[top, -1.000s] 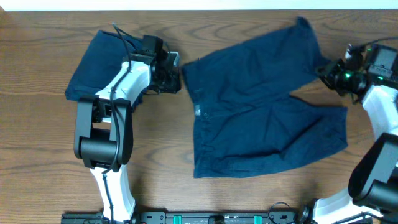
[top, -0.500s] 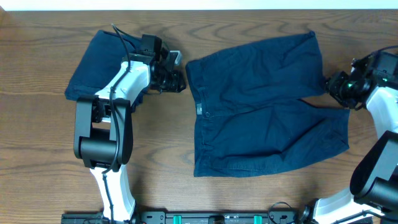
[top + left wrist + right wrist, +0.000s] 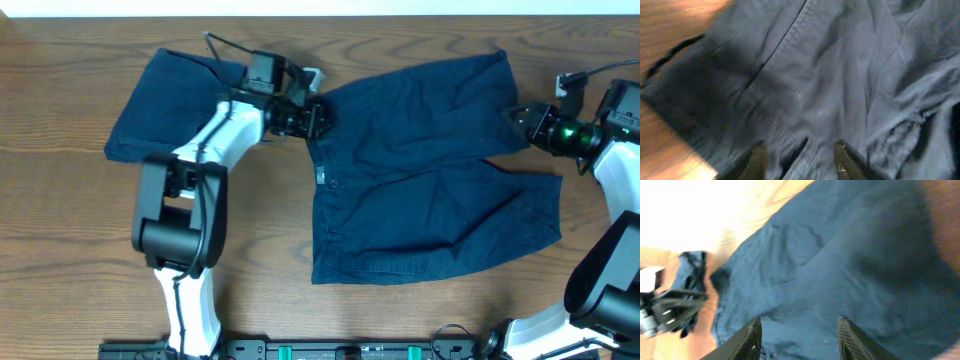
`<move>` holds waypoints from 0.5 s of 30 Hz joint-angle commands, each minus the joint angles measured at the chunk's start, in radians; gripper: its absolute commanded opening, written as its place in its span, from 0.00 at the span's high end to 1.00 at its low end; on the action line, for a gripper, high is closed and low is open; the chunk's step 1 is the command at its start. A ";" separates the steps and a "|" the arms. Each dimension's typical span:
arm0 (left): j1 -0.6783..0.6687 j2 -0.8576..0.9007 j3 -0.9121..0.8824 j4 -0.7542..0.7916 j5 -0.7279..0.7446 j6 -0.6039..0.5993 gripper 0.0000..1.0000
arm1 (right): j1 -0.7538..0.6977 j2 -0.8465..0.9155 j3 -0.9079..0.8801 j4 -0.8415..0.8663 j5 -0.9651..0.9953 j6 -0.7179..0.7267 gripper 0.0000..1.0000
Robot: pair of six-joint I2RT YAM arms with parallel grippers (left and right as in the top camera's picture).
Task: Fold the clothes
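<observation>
Wood table [image 3: 60, 250] carries the spread shorts [image 3: 420, 180] mid-table. My right gripper [image 3: 518, 116] has released the far leg, jaws apart. My left gripper [image 3: 320, 114] has reached the waistband corner; I can't tell if it's clamped. Folding can begin.

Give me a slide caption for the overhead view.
Left gripper at the waistband of spread navy shorts, right gripper open beside a leg hem.

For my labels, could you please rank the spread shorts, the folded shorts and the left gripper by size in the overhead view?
1. spread shorts
2. folded shorts, partly hidden by the arm
3. left gripper
</observation>
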 commanded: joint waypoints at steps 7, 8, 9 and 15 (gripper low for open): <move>0.053 0.098 0.012 -0.047 -0.422 -0.191 0.94 | 0.116 -0.008 0.002 0.002 0.140 0.010 0.54; 0.069 0.095 0.012 -0.065 -0.463 -0.216 0.94 | 0.129 -0.008 0.002 0.002 0.203 0.037 0.53; 0.086 0.092 0.013 -0.078 -0.476 -0.225 0.94 | 0.139 -0.008 0.002 0.002 0.257 0.056 0.53; 0.158 0.067 0.013 -0.117 -0.467 -0.246 0.94 | 0.189 -0.005 -0.001 -0.008 0.418 0.095 0.51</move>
